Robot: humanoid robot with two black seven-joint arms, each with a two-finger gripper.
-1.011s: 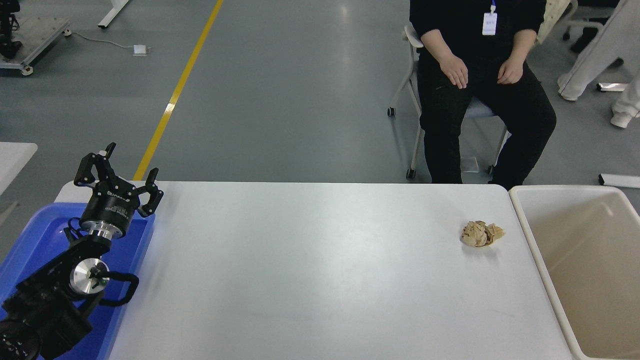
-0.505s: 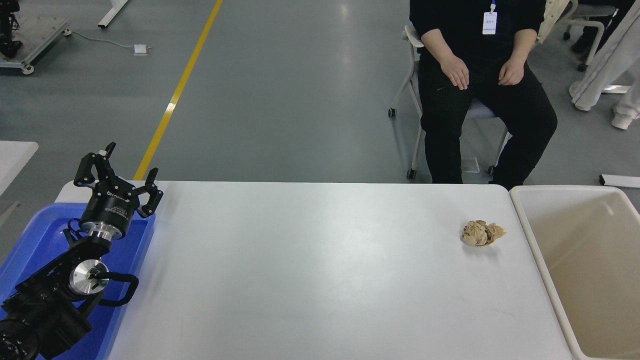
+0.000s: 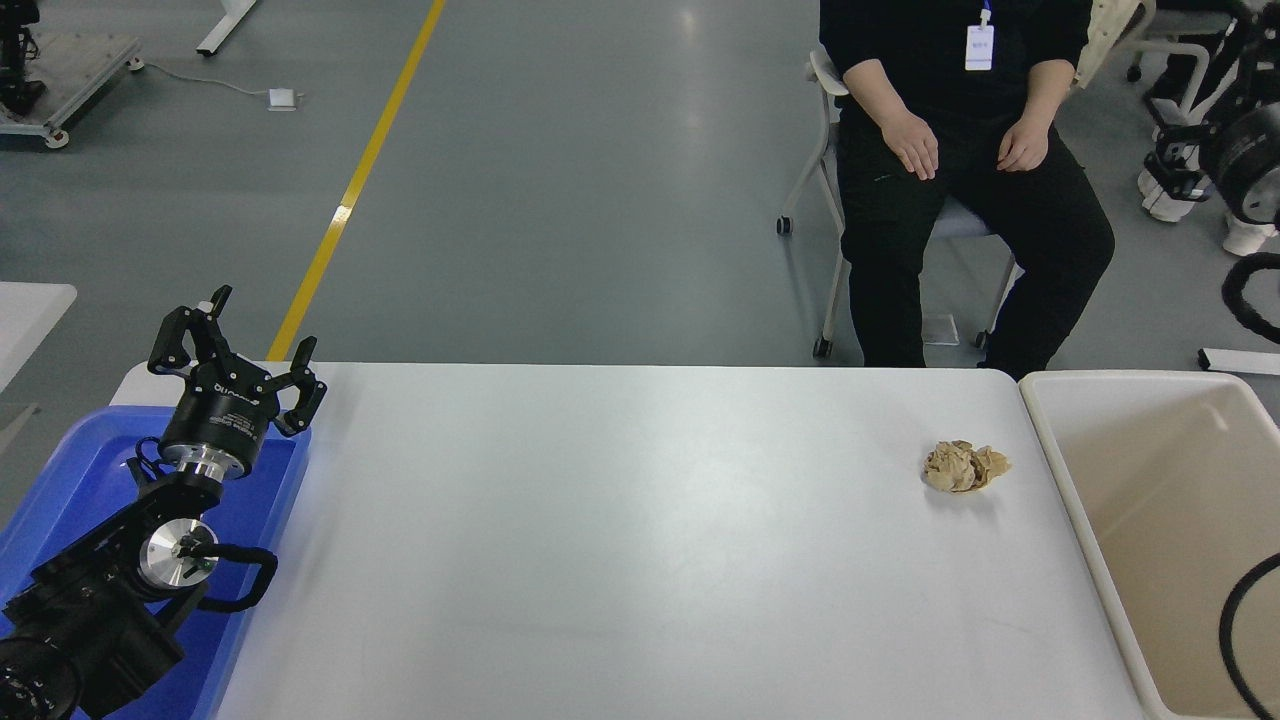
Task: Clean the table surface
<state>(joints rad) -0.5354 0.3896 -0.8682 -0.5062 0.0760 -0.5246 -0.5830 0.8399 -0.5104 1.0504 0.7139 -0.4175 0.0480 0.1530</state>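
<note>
The white table surface (image 3: 620,540) fills the middle of the head view. A crumpled brown paper ball (image 3: 963,467) lies on it near the far right corner, close to the beige bin. My left gripper (image 3: 245,340) is open and empty, parked over the blue tray at the far left corner. My right arm (image 3: 1245,165) shows at the right edge, high above the floor beyond the bin, far from the paper ball; I cannot tell how its gripper stands. A black cable loop (image 3: 1235,640) hangs over the bin.
A beige rectangular bin (image 3: 1050,460) stands against the table's right edge. A blue plastic tray (image 3: 60,470) sits at the left under my left arm. A person (image 3: 960,180) sits on a chair beyond the far edge, hands on thighs.
My right arm and its cable have come into view at the right edge. The legs of a passer-by at the top right are now partly hidden behind it. The left arm and the paper ball have not moved.
</note>
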